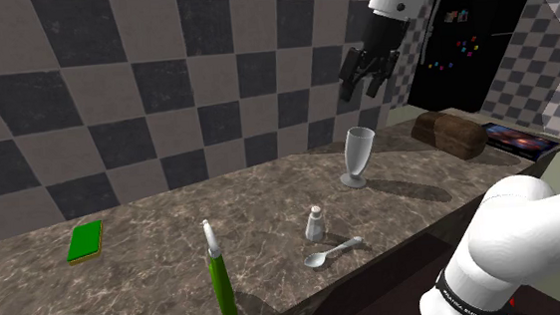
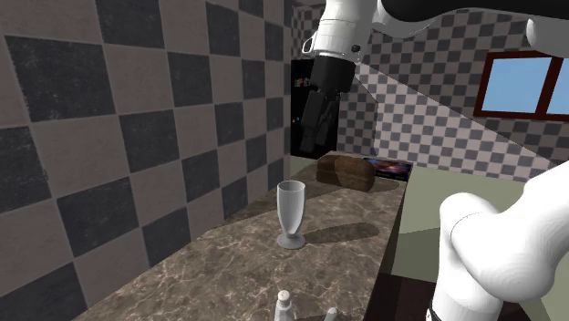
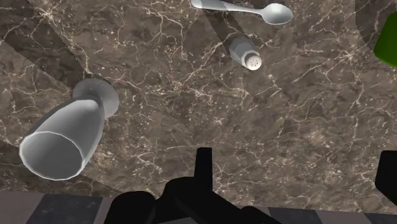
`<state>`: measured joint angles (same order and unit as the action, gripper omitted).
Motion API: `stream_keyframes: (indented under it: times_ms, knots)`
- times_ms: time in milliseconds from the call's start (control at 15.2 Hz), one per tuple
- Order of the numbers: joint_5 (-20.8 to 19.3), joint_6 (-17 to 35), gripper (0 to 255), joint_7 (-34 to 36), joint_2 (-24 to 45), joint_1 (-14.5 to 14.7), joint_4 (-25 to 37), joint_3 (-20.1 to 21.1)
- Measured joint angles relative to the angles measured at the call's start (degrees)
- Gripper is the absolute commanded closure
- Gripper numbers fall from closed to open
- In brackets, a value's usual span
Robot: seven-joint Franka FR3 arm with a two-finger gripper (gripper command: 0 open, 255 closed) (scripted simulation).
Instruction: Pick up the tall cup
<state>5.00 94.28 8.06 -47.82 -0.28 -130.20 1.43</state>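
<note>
Shoulder view first: the tall cup (image 1: 358,158), a pale grey footed tumbler, stands upright on a dark marbled counter (image 1: 154,254), toward that view's right end. The black gripper (image 1: 361,84) hangs in the air well above the cup, touching nothing. Nearer the counter's front edge a small salt shaker (image 1: 315,223) stands upright, and a spoon (image 1: 334,251) lies just beside it, both apart from the cup. A green-handled utensil (image 1: 221,282) with a pale metal end lies further toward the shoulder view's left, and a green sponge (image 1: 85,241) lies well away at that side. Beyond the cup a brown loaf of bread (image 1: 451,133) sits on the counter in front of a black fridge (image 1: 466,40).

From the second exterior view the cup (image 2: 291,214) rests on its foot between the checkered wall (image 2: 137,137) and the counter's open edge, with the gripper (image 2: 310,141) pointing down above and slightly behind it.

On the wrist view the two fingers (image 3: 203,167) stand wide apart with only bare counter between them. The cup (image 3: 63,137) lies outside that gap, off to the side of one finger, its open mouth facing the camera. The salt shaker (image 3: 246,52) and spoon (image 3: 245,9) show farther out from the fingers.
</note>
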Motion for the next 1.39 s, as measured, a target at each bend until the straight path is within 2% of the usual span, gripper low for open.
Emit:
stream_keyframes:
  times_ms: [264,660,1386]
  knots:
    - [-1.05,1.81,0,-1.21,2.19,-0.78,-0.68,-1.32]
    - [-3.96,7.86,0,-4.86,8.84,-3.09,-2.87,-5.31]
    - [-7.5,17.97,0,-10.65,26.53,-6.76,0.08,-12.21]
